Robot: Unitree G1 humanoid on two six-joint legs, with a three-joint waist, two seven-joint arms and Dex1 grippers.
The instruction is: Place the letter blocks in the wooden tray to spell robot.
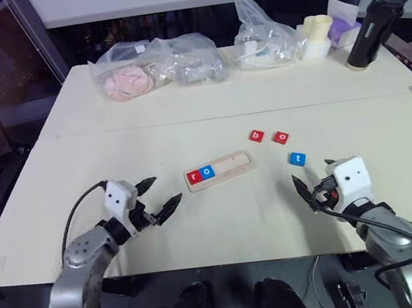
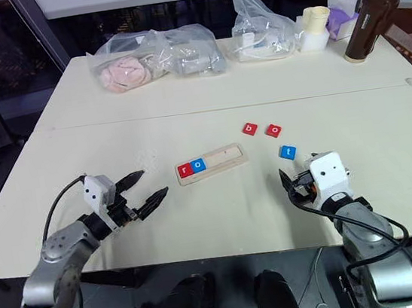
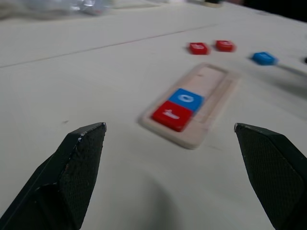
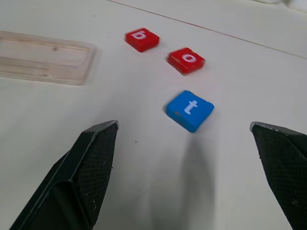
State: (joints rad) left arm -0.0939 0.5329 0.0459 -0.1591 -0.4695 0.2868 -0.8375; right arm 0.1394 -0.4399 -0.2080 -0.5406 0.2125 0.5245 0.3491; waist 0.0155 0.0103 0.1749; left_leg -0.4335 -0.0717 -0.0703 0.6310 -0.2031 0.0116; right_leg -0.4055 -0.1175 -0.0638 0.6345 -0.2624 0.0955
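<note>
Gaping wide and empty, left claw (image 1: 157, 195) and right claw (image 4: 184, 167) hover above the table (image 1: 222, 220).

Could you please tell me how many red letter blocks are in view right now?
3. The red r sits at the left end of the wooden tray; the red b and red o lie side by side on the table right of the tray. None seem hidden.
</note>
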